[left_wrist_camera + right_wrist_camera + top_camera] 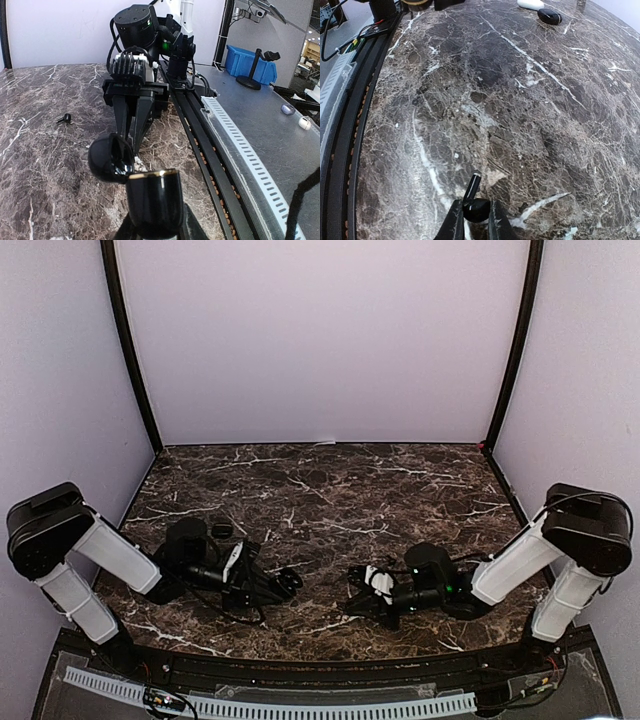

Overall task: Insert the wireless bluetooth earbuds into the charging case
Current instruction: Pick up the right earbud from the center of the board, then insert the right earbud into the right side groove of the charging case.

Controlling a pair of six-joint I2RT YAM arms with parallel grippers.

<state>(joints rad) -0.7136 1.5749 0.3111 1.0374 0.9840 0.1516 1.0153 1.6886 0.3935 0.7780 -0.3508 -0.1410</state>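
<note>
My left gripper (pixel 154 227) is shut on a glossy black charging case (pixel 152 197) with a gold rim, held low over the table near the front edge. Its lid (pixel 109 157) is flipped open to the left. In the top view the case (pixel 287 583) points toward the right gripper (pixel 356 592). My right gripper (pixel 476 220) is down at the marble with a black earbud (pixel 477 209) between its fingers, stem (pixel 472 186) angled up and away. A second black earbud (pixel 64 118) lies on the table beyond the case.
A black oval object (pixel 221 531) rests on the marble behind the left arm and also shows far off as a dark oval (pixel 549 16) in the right wrist view. The black rail (pixel 200 135) and perforated strip (pixel 250 155) run along the front edge.
</note>
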